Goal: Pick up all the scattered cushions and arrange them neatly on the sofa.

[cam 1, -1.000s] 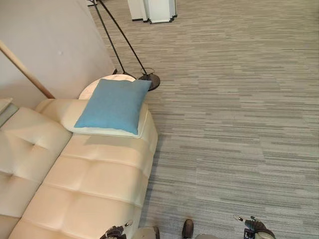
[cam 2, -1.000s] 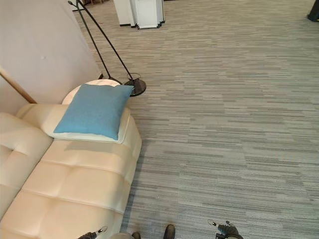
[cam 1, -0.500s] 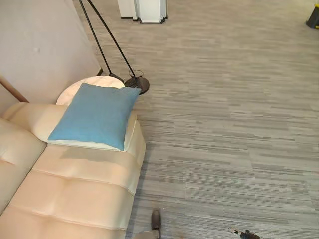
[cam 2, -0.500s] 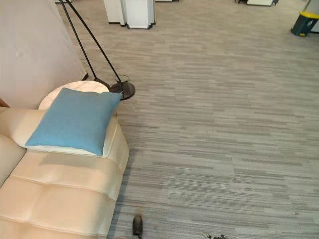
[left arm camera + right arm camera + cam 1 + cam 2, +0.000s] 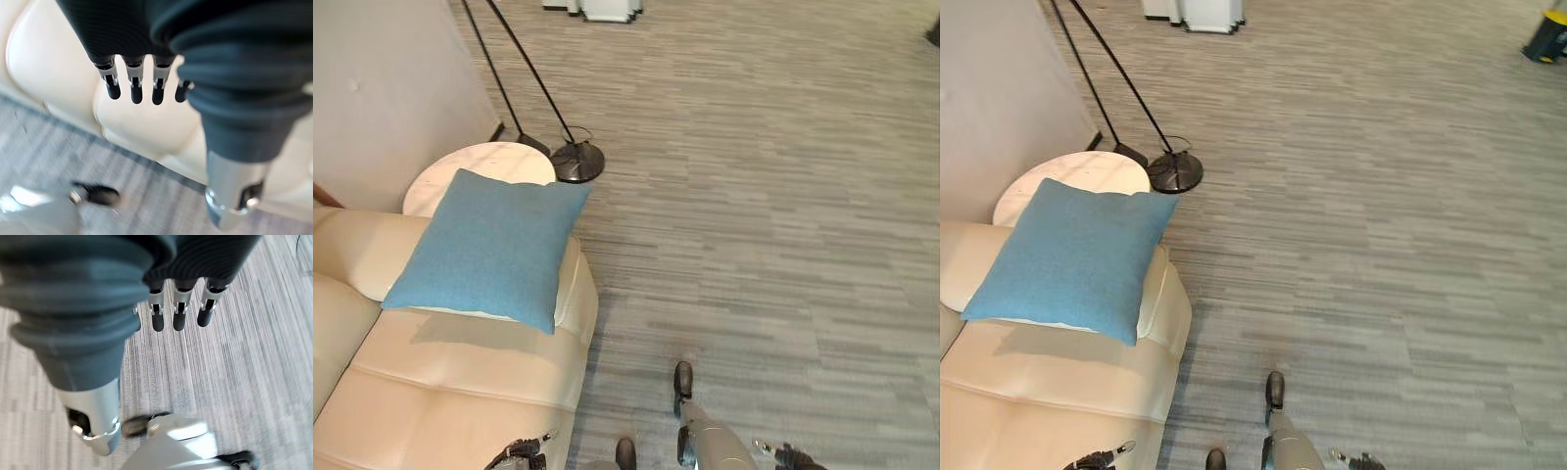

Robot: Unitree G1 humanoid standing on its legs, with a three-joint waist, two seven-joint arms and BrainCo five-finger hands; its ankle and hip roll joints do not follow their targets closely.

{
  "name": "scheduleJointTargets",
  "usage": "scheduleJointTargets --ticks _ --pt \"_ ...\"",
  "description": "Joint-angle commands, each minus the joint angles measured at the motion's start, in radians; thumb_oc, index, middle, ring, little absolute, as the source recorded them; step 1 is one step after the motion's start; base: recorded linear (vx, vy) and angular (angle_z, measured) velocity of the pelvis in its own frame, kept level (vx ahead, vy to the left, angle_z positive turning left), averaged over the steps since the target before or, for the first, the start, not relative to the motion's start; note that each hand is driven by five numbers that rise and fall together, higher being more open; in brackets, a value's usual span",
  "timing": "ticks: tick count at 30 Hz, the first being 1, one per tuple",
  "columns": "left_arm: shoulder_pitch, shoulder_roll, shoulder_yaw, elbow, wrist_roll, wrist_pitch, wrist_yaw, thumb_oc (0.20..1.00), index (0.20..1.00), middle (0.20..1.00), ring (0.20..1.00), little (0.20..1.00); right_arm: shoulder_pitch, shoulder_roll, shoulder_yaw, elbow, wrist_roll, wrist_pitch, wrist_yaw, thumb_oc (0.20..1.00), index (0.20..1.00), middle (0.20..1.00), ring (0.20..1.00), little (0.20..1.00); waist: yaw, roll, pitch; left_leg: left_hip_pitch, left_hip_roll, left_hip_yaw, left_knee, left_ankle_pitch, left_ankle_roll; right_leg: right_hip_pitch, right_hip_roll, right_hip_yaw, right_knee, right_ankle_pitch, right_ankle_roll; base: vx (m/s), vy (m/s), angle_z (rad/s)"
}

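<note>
Lying flat on the right end of the cream sofa [image 5: 480,382], a blue cushion [image 5: 487,247] is resting over the padded armrest, one corner pointing toward the carpeted floor [image 5: 754,196]. Just behind the cushion, a small round white side table [image 5: 499,164] is standing against the pale wall [image 5: 382,88], partly hidden by the cushion's far edge. Beside that table, the dark round base of a floor lamp [image 5: 576,163] is sitting on the carpet, its two thin black stems leaning up and away toward the wall.

The left robot hand [image 5: 146,54] is hanging low over the sofa's front edge, its fingers [image 5: 136,87] straight and relaxed, grasping nothing; cream upholstery and a strip of carpet are showing past them. The right robot hand [image 5: 195,264] is hanging over the bare carpet, well apart from the sofa, its fingers [image 5: 179,313] likewise straight and released, with nothing between them and the thumb [image 5: 95,423]. Both hands are sitting well apart from the cushion.
</note>
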Motion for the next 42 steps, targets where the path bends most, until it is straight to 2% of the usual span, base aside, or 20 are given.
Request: scheduleJointTargets --ticks 1,5,8,11,12,13,14,15,19,21,23,25,27,28,30,32,34,36,38,42 --pt "0.012 0.020 0.012 0.006 -0.006 -0.019 0.005 1.000 1.000 1.000 1.000 1.000 -0.039 -0.038 0.001 0.002 0.007 -0.022 0.004 1.000 1.000 1.000 1.000 1.000 0.021 0.021 -0.028 0.003 0.013 0.079 0.134 -0.025 -0.070 0.141 0.021 -0.032 -0.052 0.007 0.023 0.40 -0.213 0.77" --pt "0.015 0.002 -0.011 -0.089 -0.068 -0.027 0.000 1.000 1.000 1.000 1.000 1.000 -0.050 -0.063 0.022 -0.028 -0.023 -0.020 0.000 1.000 1.000 1.000 1.000 1.000 0.044 0.008 -0.003 -0.144 0.003 0.062 0.459 0.068 -0.110 0.234 0.005 -0.085 -0.058 -0.026 -0.020 0.23 -0.164 0.52" --pt "0.009 0.004 -0.036 -0.156 -0.093 -0.032 0.004 1.000 1.000 1.000 1.000 1.000 -0.053 -0.073 0.029 -0.057 -0.025 -0.019 -0.002 1.000 1.000 1.000 1.000 1.000 0.054 -0.004 0.015 -0.239 0.009 0.084 0.588 0.075 -0.105 0.270 0.001 -0.116 -0.042 -0.070 -0.046 0.20 -0.138 0.62" --pt "0.005 0.001 -0.064 -0.195 -0.095 -0.028 0.004 1.000 1.000 1.000 1.000 1.000 -0.059 -0.073 0.040 -0.065 -0.035 -0.010 -0.009 1.000 1.000 1.000 1.000 1.000 0.057 -0.018 0.008 -0.262 0.013 0.123 0.424 0.028 -0.081 0.309 -0.016 -0.158 -0.036 -0.112 -0.048 0.28 -0.037 0.82" --pt "0.008 -0.001 -0.076 -0.211 -0.081 -0.023 0.004 1.000 1.000 1.000 1.000 1.000 -0.063 -0.074 0.051 -0.084 -0.044 -0.006 -0.014 1.000 1.000 1.000 1.000 1.000 0.055 -0.020 -0.009 -0.239 0.013 0.134 0.221 0.036 -0.076 0.335 -0.017 -0.195 -0.044 -0.133 -0.040 0.54 0.047 0.95" --pt "0.004 -0.008 -0.088 -0.212 -0.075 -0.019 0.007 1.000 1.000 1.000 1.000 1.000 -0.063 -0.074 0.065 -0.113 -0.054 -0.011 -0.022 1.000 1.000 1.000 1.000 1.000 0.050 -0.010 -0.018 -0.258 0.029 0.179 0.053 0.120 -0.107 0.373 -0.005 -0.221 -0.058 -0.160 -0.040 0.44 0.051 0.73" --pt "0.004 -0.008 -0.088 -0.212 -0.075 -0.018 0.007 1.000 1.000 1.000 1.000 1.000 -0.063 -0.074 0.065 -0.113 -0.054 -0.011 -0.023 1.000 1.000 1.000 1.000 1.000 0.049 -0.011 -0.019 -0.255 0.028 0.178 0.048 0.123 -0.107 0.373 -0.005 -0.221 -0.058 -0.161 -0.040 0.34 0.083 0.78" --pt "-0.004 -0.008 -0.095 -0.220 -0.064 -0.017 0.009 1.000 1.000 1.000 1.000 1.000 -0.066 -0.072 0.070 -0.129 -0.054 -0.018 -0.027 1.000 1.000 1.000 1.000 1.000 0.042 -0.009 -0.019 -0.283 0.042 0.229 -0.002 0.137 -0.119 0.390 -0.003 -0.236 -0.066 -0.170 -0.041 0.19 0.082 0.91" --pt "0.006 -0.006 -0.090 -0.212 -0.052 -0.013 0.004 1.000 1.000 1.000 1.000 1.000 -0.066 -0.067 0.085 -0.159 -0.078 -0.011 -0.024 1.000 1.000 1.000 1.000 1.000 0.039 -0.011 -0.050 -0.281 0.056 0.266 -0.002 0.176 -0.124 0.431 -0.012 -0.266 -0.050 -0.187 -0.023 0.38 0.172 0.57" --pt "0.014 -0.004 -0.094 -0.195 -0.029 -0.010 -0.004 1.000 1.000 1.000 1.000 1.000 -0.065 -0.059 0.091 -0.162 -0.092 -0.009 -0.021 1.000 1.000 1.000 1.000 1.000 0.040 -0.019 -0.073 -0.258 0.038 0.264 -0.002 0.158 -0.109 0.430 -0.032 -0.264 -0.010 -0.194 -0.012 0.44 0.240 -0.01" --pt "0.023 0.000 -0.097 -0.186 -0.016 -0.004 -0.005 1.000 1.000 1.000 1.000 1.000 -0.059 -0.044 0.084 -0.163 -0.088 -0.008 -0.014 1.000 1.000 1.000 1.000 1.000 0.041 -0.025 -0.076 -0.218 0.017 0.263 -0.002 0.127 -0.080 0.413 -0.071 -0.257 0.113 -0.184 0.009 0.44 0.294 0.10" --pt "0.027 0.008 -0.100 -0.188 -0.004 -0.001 -0.006 1.000 1.000 1.000 1.000 1.000 -0.063 -0.033 0.089 -0.169 -0.086 -0.009 -0.007 1.000 1.000 1.000 1.000 1.000 0.038 -0.025 -0.057 -0.173 -0.001 0.255 -0.002 0.090 -0.046 0.334 -0.120 -0.241 0.324 -0.126 0.030 0.30 0.296 0.23" --pt "0.034 0.011 -0.105 -0.197 0.002 0.000 -0.004 1.000 1.000 1.000 1.000 1.000 -0.068 -0.028 0.096 -0.176 -0.097 -0.008 -0.003 1.000 1.000 1.000 1.000 1.000 0.037 -0.023 -0.036 -0.125 -0.028 0.252 -0.002 0.056 -0.011 0.284 -0.170 -0.223 0.487 -0.027 0.051 0.25 0.269 0.31" --pt "0.037 0.012 -0.106 -0.201 0.001 0.002 -0.006 1.000 1.000 1.000 1.000 1.000 -0.068 -0.025 0.096 -0.175 -0.097 -0.005 -0.005 1.000 1.000 1.000 1.000 1.000 0.033 -0.018 -0.025 -0.104 -0.034 0.246 -0.002 0.043 -0.002 0.255 -0.178 -0.206 0.554 -0.008 0.050 0.21 0.183 0.50" --pt "0.033 0.012 -0.111 -0.202 -0.001 0.003 -0.005 1.000 1.000 1.000 1.000 1.000 -0.070 -0.021 0.098 -0.177 -0.095 -0.005 -0.003 1.000 1.000 1.000 1.000 1.000 0.025 -0.004 -0.005 -0.083 -0.026 0.223 -0.002 0.038 0.000 0.163 -0.133 -0.142 0.598 -0.067 0.029 0.15 0.069 0.68" --pt "0.027 0.012 -0.111 -0.195 -0.003 0.000 -0.007 1.000 1.000 1.000 1.000 1.000 -0.074 -0.019 0.098 -0.173 -0.090 -0.007 -0.003 1.000 1.000 1.000 1.000 1.000 0.022 0.004 0.001 -0.079 -0.020 0.210 -0.002 0.042 -0.006 0.137 -0.105 -0.122 0.566 -0.097 0.018 0.12 -0.025 0.64" --pt "0.015 0.008 -0.124 -0.186 -0.001 -0.005 -0.011 1.000 1.000 1.000 1.000 1.000 -0.080 -0.013 0.098 -0.159 -0.072 -0.008 -0.005 1.000 1.000 1.000 1.000 1.000 0.015 0.021 0.006 -0.076 -0.002 0.182 -0.002 0.051 -0.020 0.116 -0.035 -0.070 0.331 -0.126 0.001 0.19 -0.103 0.57" --pt "0.005 0.006 -0.127 -0.173 0.003 -0.006 -0.017 1.000 1.000 1.000 1.000 1.000 -0.081 -0.008 0.097 -0.142 -0.054 -0.012 -0.007 1.000 1.000 1.000 1.000 1.000 0.009 0.017 0.008 -0.066 -0.005 0.146 -0.002 0.053 -0.029 0.122 0.015 0.041 0.146 -0.082 0.016 0.19 -0.120 0.32" --pt "-0.008 0.008 -0.130 -0.162 0.004 -0.013 -0.022 1.000 1.000 1.000 1.000 1.000 -0.077 -0.006 0.095 -0.131 -0.046 -0.013 -0.006 1.000 1.000 1.000 1.000 1.000 0.001 0.010 0.007 -0.069 -0.008 0.109 -0.002 0.055 -0.038 0.102 0.033 0.153 0.036 -0.034 0.029 0.18 -0.155 0.52" --pt "0.001 -0.003 -0.131 -0.129 0.008 -0.021 -0.029 1.000 1.000 1.000 1.000 1.000 -0.070 -0.007 0.103 -0.099 -0.052 -0.017 0.004 1.000 1.000 1.000 1.000 1.000 0.003 -0.005 -0.018 -0.052 -0.004 0.055 -0.002 0.043 -0.046 0.153 0.018 0.111 -0.046 -0.007 0.022 0.23 -0.214 0.92"
